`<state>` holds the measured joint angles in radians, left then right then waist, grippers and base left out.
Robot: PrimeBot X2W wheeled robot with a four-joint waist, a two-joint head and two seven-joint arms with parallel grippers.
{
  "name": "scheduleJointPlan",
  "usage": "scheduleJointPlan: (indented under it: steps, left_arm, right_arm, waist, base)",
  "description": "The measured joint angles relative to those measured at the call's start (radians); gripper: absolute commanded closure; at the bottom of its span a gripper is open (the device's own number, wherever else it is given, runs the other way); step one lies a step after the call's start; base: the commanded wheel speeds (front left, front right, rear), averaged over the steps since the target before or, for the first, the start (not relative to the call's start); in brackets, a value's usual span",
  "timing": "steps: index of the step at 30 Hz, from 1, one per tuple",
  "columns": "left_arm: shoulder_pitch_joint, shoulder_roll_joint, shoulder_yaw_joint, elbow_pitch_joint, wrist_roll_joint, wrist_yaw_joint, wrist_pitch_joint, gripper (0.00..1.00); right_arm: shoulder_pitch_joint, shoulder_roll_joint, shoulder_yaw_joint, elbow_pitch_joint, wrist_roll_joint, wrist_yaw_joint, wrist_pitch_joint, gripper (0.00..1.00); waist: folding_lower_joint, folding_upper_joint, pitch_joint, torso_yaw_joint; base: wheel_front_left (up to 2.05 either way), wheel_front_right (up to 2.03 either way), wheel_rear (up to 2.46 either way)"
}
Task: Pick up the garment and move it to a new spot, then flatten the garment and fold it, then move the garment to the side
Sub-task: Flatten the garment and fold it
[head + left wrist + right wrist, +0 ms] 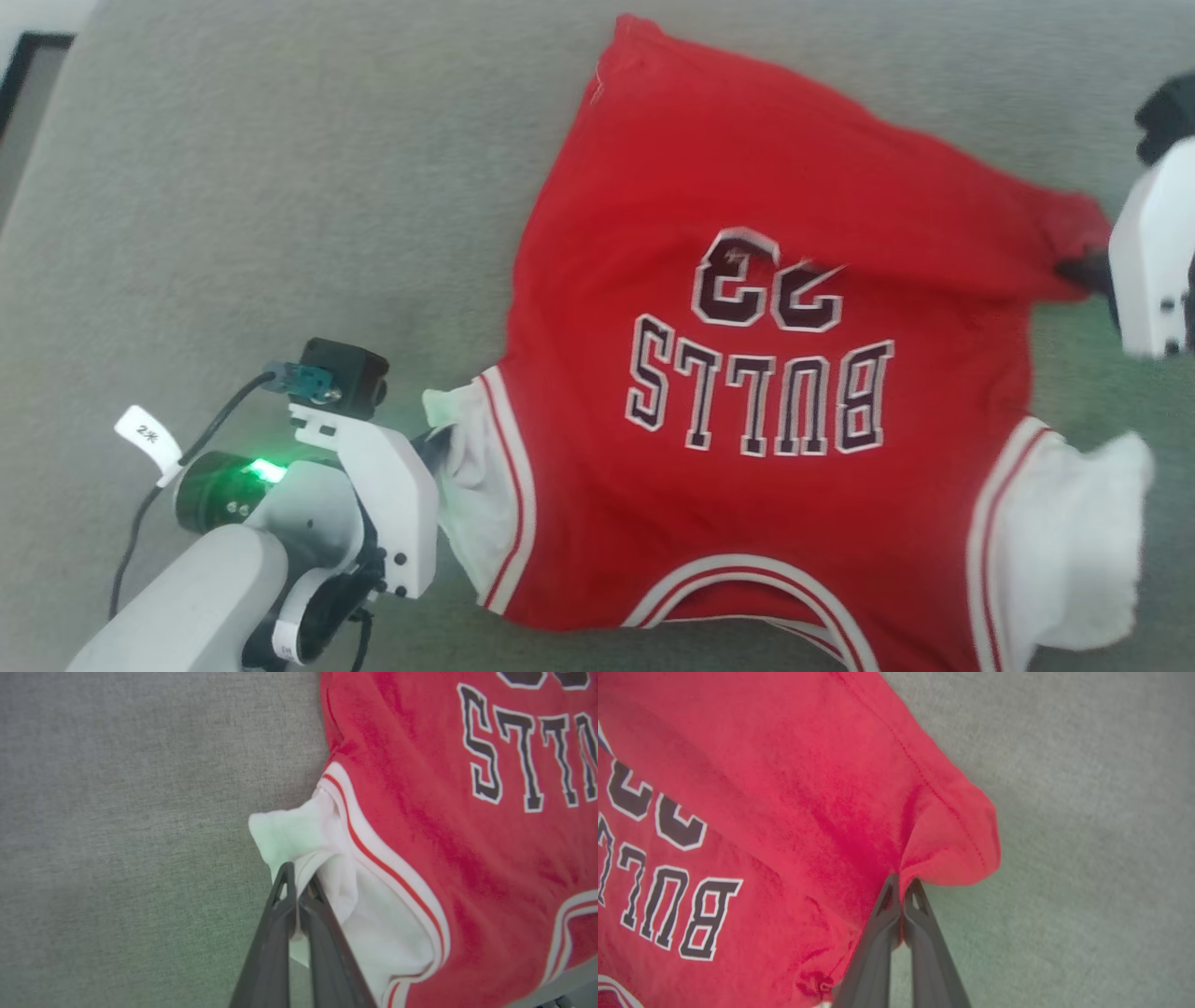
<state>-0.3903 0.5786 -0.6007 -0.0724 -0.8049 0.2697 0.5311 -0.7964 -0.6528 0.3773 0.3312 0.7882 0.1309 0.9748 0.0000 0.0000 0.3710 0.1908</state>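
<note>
Head view: garment collar-near, hem-far, clenched in left claw and right claw

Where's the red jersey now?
The red "BULLS 23" jersey is spread centre-right in the head view over the grey fabric surface, held between the left gripper at its white sleeve and the right gripper.

So you had one jersey, two grippers (left gripper plus right gripper), and one grey surface.
</note>
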Motion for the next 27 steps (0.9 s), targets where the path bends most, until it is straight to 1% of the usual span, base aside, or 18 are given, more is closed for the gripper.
scheduleJointPlan:
  steps: [5, 8, 10, 14, 18, 21, 23, 25, 26, 27]
  left_arm:
    - [0.017, 0.022, 0.009, -0.023, 0.0, 0.019, 0.013, 1.0]
    - [0.019, 0.033, 0.013, -0.035, -0.001, 0.026, 0.019, 1.0]
    - [0.019, 0.036, 0.014, -0.039, -0.001, 0.028, 0.022, 1.0]
    - [0.019, 0.036, 0.012, -0.047, -0.002, 0.03, 0.024, 1.0]
    - [0.019, 0.031, 0.01, -0.042, -0.004, 0.03, 0.023, 1.0]
    - [0.018, 0.024, 0.009, -0.033, -0.005, 0.025, 0.021, 1.0]
    - [0.016, 0.021, 0.007, -0.025, -0.008, 0.022, 0.021, 1.0]
    - [0.012, 0.017, 0.005, -0.014, -0.011, 0.016, 0.017, 1.0]
    - [0.011, 0.015, 0.005, -0.01, -0.011, 0.013, 0.016, 1.0]
    - [0.011, 0.015, 0.004, -0.005, -0.011, 0.01, 0.014, 1.0]
  right_arm:
    - [0.173, -0.031, -0.061, -0.172, 0.064, 0.0, 0.002, 1.0]
    - [0.288, -0.039, -0.134, -0.258, 0.075, 0.0, -0.011, 1.0]
    - [0.377, -0.03, -0.196, -0.313, 0.08, 0.0, -0.014, 1.0]
    - [0.563, 0.028, -0.321, -0.401, 0.056, 0.0, -0.011, 1.0]
    - [0.698, 0.128, -0.407, -0.442, 0.005, 0.0, -0.02, 1.0]
    - [0.722, 0.179, -0.432, -0.433, -0.046, 0.0, -0.056, 1.0]
    - [0.722, 0.2, -0.434, -0.411, -0.073, 0.0, -0.076, 1.0]
    - [0.709, 0.22, -0.433, -0.366, -0.104, 0.001, -0.108, 1.0]
    - [0.705, 0.218, -0.426, -0.361, -0.106, 0.001, -0.11, 0.52]
    - [0.703, 0.22, -0.428, -0.358, -0.107, 0.001, -0.117, 0.0]
  waist:
    - [0.0, 0.0, -0.024, -0.063]
    - [0.0, 0.0, -0.035, -0.094]
    - [0.0, 0.0, -0.04, -0.107]
    - [0.0, 0.0, -0.041, -0.118]
    - [0.0, 0.0, -0.032, -0.117]
    - [0.0, 0.0, -0.026, -0.115]
    - [0.0, 0.0, -0.025, -0.113]
    - [0.0, 0.0, -0.026, -0.111]
    - [0.0, 0.0, -0.028, -0.109]
    - [0.0001, 0.0, -0.03, -0.108]
  base:
    - [0.0, 0.0, 0.0]
    - [0.0, 0.0, 0.0]
    - [0.0, 0.0, 0.0]
    - [0.0, 0.0, 0.0]
    - [0.0, 0.0, 0.0]
    - [0.0, 0.0, 0.0]
    - [0.0, 0.0, 0.0]
    - [0.0, 0.0, 0.0]
    - [0.0, 0.0, 0.0]
    - [0.0, 0.0, 0.0]
